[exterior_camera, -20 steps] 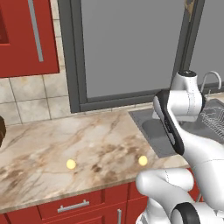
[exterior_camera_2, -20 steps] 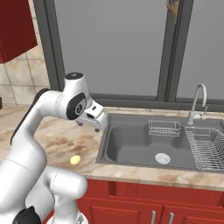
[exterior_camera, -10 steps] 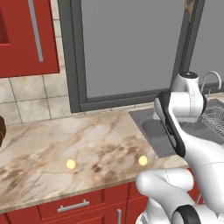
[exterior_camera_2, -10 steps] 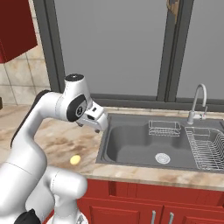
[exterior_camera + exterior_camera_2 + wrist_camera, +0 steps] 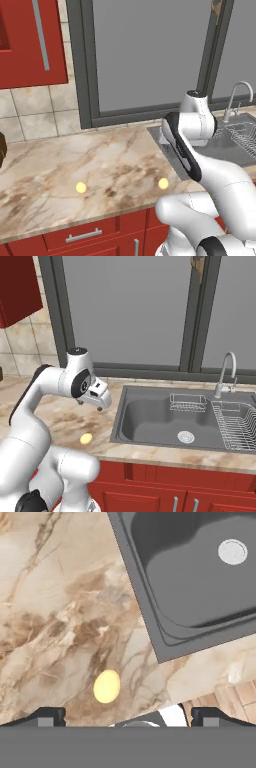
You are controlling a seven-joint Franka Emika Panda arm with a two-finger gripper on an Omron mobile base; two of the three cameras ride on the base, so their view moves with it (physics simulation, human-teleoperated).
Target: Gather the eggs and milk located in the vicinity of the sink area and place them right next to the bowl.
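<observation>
My pincer (image 5: 128, 714) wide open above the counter (image 5: 60, 160)
One egg (image 5: 106, 686) near the counter's front edge, beside the sink (image 5: 200, 577)

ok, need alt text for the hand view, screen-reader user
Looking down on a beige marble counter, a small yellow egg lies near the bottom, just above and between the end effector's two dark fingertips, which stand wide apart. The corner of a dark grey sink with a round drain occupies the upper right.
</observation>
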